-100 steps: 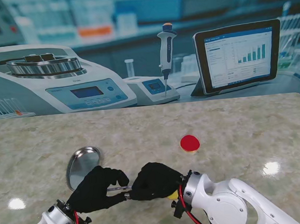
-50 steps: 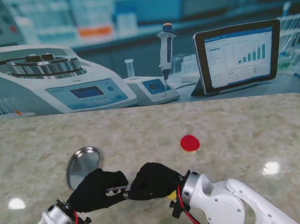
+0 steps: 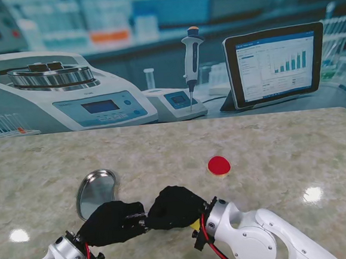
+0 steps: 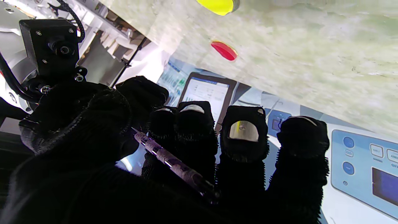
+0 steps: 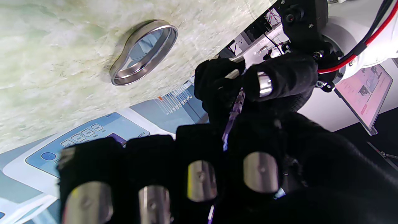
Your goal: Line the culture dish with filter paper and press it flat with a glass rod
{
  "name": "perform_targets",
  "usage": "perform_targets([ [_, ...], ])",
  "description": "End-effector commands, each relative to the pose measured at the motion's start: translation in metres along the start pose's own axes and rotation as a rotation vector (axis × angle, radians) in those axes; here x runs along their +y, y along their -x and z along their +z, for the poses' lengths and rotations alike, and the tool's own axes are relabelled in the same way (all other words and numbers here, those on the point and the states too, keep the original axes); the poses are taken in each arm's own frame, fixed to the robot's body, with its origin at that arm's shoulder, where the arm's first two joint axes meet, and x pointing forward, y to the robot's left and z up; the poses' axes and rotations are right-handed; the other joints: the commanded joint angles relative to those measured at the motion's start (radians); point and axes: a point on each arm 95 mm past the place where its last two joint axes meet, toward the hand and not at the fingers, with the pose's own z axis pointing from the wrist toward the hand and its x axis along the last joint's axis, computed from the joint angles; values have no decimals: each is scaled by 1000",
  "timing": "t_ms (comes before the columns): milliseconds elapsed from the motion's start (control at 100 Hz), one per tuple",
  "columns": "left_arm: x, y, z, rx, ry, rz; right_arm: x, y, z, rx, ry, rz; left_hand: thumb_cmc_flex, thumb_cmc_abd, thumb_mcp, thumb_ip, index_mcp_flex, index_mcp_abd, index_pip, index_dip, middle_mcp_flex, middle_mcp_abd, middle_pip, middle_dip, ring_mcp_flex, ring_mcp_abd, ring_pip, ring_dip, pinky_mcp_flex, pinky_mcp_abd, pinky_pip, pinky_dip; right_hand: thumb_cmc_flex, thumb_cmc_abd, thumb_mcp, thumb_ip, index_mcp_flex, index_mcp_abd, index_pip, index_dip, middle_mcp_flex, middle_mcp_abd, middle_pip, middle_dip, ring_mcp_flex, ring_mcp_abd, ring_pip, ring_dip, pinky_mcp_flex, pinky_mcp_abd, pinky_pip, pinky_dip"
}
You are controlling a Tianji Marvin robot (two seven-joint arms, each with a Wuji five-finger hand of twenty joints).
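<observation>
Left hand: the left hand (image 3: 111,223) is wrapped around one end of the glass rod (image 4: 174,163), the rod lying across its palm under the curled fingers (image 4: 244,137).
Right hand: the right hand (image 3: 174,207) is clenched on the rod's other end (image 5: 231,119); the two black-gloved hands meet knuckle to knuckle.
Glass rod: spans the small gap between both hands, roughly level.
Culture dish: the metal-rimmed dish (image 3: 95,190) sits on the table just beyond the left hand, slightly to its outer side; whether anything lines it I cannot tell.
Red disc: a red disc (image 3: 219,165) lies beyond the right hand, well apart from it.
Yellow object: a yellow object (image 3: 196,225) shows beside the right wrist.
Surface: a pale green marbled tabletop (image 3: 270,146).
Room: a printed laboratory backdrop (image 3: 155,59) stands behind the table.
</observation>
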Motion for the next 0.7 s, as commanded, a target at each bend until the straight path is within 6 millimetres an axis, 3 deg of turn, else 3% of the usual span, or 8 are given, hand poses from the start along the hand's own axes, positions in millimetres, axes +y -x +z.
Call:
perform_targets([
  [0, 1, -3, -1, -3, -1, 2, -4, 0, 1, -3, -5, 10, -23, 18, 33, 6, 50, -58, 71, 79, 50, -59, 70, -1, 62, -28, 87, -8, 45, 50, 101, 42, -20, 28, -11, -21, 50, 81, 5, 16, 54, -48, 87, 22, 34, -88, 112, 4, 41, -37, 304, -5],
  [120, 0, -3, -1, -12, -10, 13, -5, -1, 1, 5, -7, 18, -21, 4, 55, 8, 134, -57, 130, 145, 132, -67, 103, -3, 143, -36, 155, -49, 141, 69, 176, 16, -20, 27, -17, -25, 48, 76, -4, 18, 54, -51, 77, 22, 34, -87, 110, -1, 38, -41, 304, -6],
  [290, 0, -2, -1, -16, -24, 33, -5, -2, 3, 18, -18, 22, -20, -7, 118, 53, 216, -35, 193, 172, 218, -65, 132, 6, 224, -27, 224, -83, 236, 92, 255, -14, -21, 27, -23, -34, 45, 67, -33, 24, 53, -56, 48, 22, 35, -83, 100, -23, 10, -52, 304, -14],
  [400, 0, -2, 0, -13, -37, 41, -5, -2, 3, 22, -18, 22, 10, 25, 92, 71, 247, -8, 223, 188, 249, -45, 147, 20, 244, -4, 247, -92, 248, 115, 271, -16, -25, 31, -32, -44, 41, 58, -56, 30, 52, -58, 26, 22, 34, -81, 96, -38, -8, -56, 304, -22],
  [690, 0, -2, -1, -18, -23, 46, -4, -4, 4, 32, -36, 29, 74, 95, 1, 77, 271, 29, 222, 229, 267, -18, 164, 44, 255, 27, 259, -73, 249, 148, 266, 29, -11, 42, -85, -92, 6, 51, -123, 61, 29, -56, -45, 33, 34, -59, 42, -88, -92, -64, 295, -49],
])
